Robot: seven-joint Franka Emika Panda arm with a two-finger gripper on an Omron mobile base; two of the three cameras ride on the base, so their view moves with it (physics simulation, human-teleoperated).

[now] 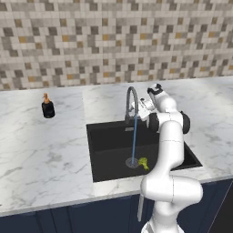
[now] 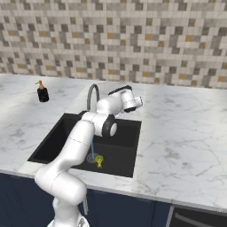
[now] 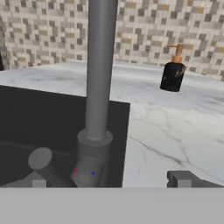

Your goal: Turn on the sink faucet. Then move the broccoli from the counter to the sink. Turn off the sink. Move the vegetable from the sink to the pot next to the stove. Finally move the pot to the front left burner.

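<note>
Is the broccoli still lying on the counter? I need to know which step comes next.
No, the broccoli lies inside the sink, beside the drain under the running water.

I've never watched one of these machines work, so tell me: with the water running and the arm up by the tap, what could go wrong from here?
1. The open claw sits right at the base of the tap. It might slip off the small lever and leave the water running.
2. The broccoli lies beside the drain, under the arm. A later reach for it could be awkward in the deep sink.
3. The soap bottle seems safely distant.
</note>
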